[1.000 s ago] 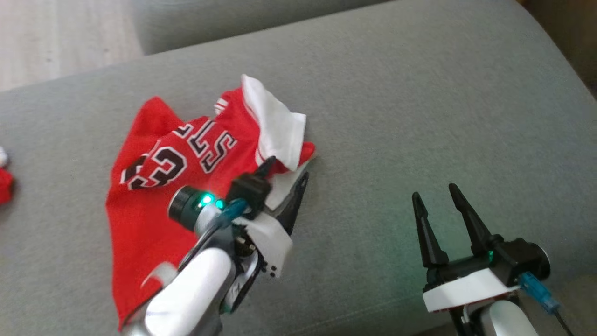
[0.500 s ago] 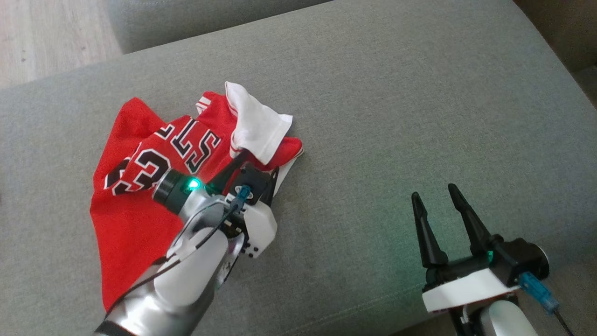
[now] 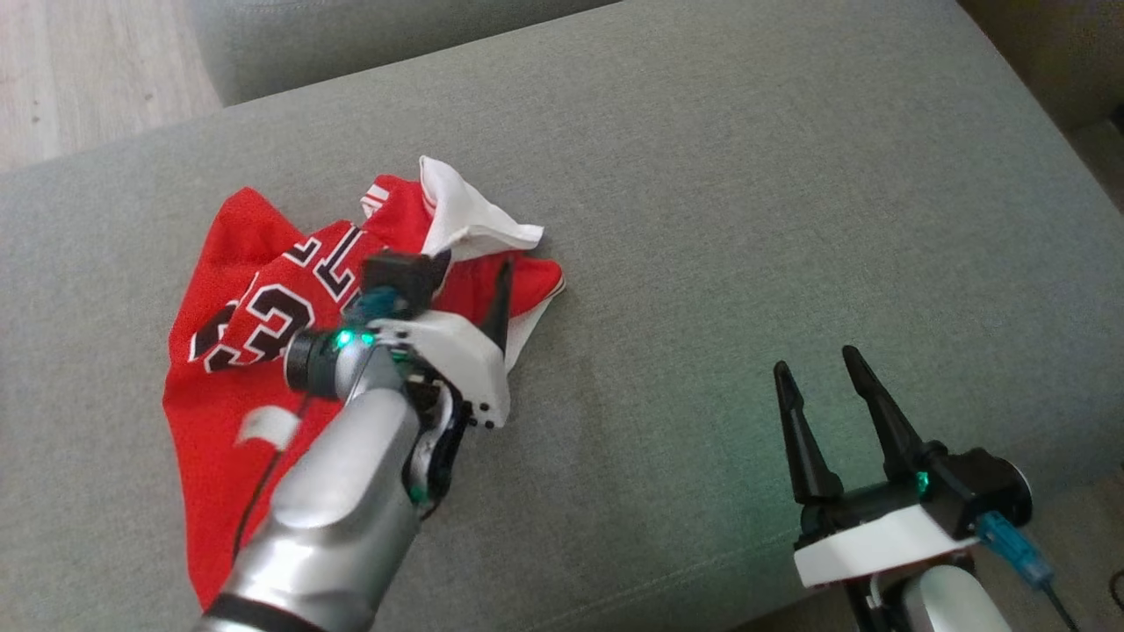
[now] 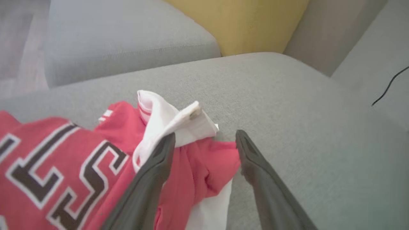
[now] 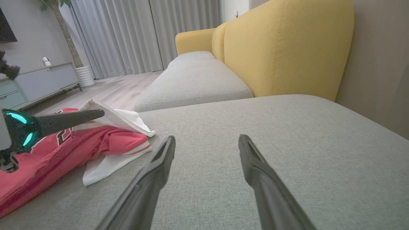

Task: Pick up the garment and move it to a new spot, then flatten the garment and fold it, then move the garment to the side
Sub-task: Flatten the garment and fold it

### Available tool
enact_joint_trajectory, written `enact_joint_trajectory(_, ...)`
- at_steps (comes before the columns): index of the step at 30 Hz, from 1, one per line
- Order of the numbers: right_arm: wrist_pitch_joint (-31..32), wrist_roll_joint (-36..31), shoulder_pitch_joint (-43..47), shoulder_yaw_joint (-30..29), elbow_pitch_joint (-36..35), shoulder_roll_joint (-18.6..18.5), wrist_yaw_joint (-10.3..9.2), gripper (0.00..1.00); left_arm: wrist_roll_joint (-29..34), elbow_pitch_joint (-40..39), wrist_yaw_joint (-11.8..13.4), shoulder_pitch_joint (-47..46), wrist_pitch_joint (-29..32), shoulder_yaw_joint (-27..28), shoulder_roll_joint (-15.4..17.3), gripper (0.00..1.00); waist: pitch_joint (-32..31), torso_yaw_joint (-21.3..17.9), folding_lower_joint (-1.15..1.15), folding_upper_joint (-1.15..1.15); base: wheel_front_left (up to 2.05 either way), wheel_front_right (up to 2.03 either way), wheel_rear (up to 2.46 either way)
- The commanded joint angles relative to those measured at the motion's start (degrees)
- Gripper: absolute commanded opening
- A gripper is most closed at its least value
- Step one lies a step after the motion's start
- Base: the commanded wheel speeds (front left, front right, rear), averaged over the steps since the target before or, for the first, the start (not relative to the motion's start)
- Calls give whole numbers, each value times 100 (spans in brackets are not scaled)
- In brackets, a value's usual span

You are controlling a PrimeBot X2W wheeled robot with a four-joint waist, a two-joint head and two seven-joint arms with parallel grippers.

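Left fingers [image 4: 153, 172] apart, straddling a red fold of the garment [image 4: 195, 169] on the sofa [image 4: 287, 105]. Right fingers [image 3: 803, 439] also spread, well clear of it.

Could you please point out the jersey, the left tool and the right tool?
jersey [image 3: 206, 465]: head view, plain red panel.
left tool [image 4: 206, 134]: left wrist view, midway between fingertips.
right tool [image 3: 815, 358]: head view, midway between fingertips.

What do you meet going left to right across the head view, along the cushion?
Crumpled red basketball jersey with white lining → left pincer, open at its right edge → bare grey fabric cushion → right pincer, open.
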Motion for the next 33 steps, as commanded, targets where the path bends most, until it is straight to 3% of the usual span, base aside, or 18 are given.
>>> enact_joint_trajectory(1, -62, 46, -253, 112, -163, -17, -4, 100, -378, -224, -84, -21, 30, 300, 23, 100, -7, -2, 0, 0, 0, 0, 0)
enact_joint_trajectory(6, -62, 46, -215, 85, -160, -17, -4, 100, -1421, -512, -185, 248, 215, 321, 1, 100, -29, 17, 0, 0, 0, 0, 0)
enact_joint_trajectory(14, -62, 63, -215, 88, -163, -17, -4, 100, -3157, -1114, 83, 528, 280, 104, -2, 100, -44, 65, 0, 0, 0, 0, 0)
enact_joint_trajectory(20, -62, 57, -239, 113, -160, -17, -4, 100, -3485, -1017, 320, 288, 45, -28, -2, 100, -20, 71, 0, 0, 0, 0, 0)
enact_joint_trajectory(26, -62, 63, -248, 127, -154, -17, -4, 100, -3700, -787, 355, 67, -192, -96, -2, 100, -32, 7, 0, 0, 0, 0, 0)
enact_joint_trajectory(27, -62, 61, -242, 123, -153, -17, -4, 100, -3734, -761, 359, 40, -217, -118, -2, 94, -34, -1, 0, 0, 0, 0, 0)
enact_joint_trajectory(28, -62, 60, -237, 119, -153, -17, -4, 100, -3758, -728, 361, 9, -234, -144, -2, 81, -34, -9, 0, 0, 0, 0, 0)
enact_joint_trajectory(29, -62, 60, -234, 118, -153, -17, -4, 100, -3785, -684, 363, -20, -241, -168, -2, 62, -32, -15, 0, 0, 0, 0, 0)
enact_joint_trajectory(30, -62, 60, -234, 118, -153, -17, -4, 100, -3803, -621, 368, -48, -234, -197, -2, 38, -32, -21, 0, 0, 0, 0, 0)
enact_joint_trajectory(31, -62, 61, -235, 121, -152, -17, -4, 100, -3801, -552, 375, -82, -252, -221, -2, 0, -30, -27, 0, 0, 0, 0, 0)
enact_joint_trajectory(33, -62, 65, -237, 126, -149, -17, -4, 100, -3825, -433, 350, -134, -297, -262, -2, 0, -27, -40, 0, 0, 0, 0, 0)
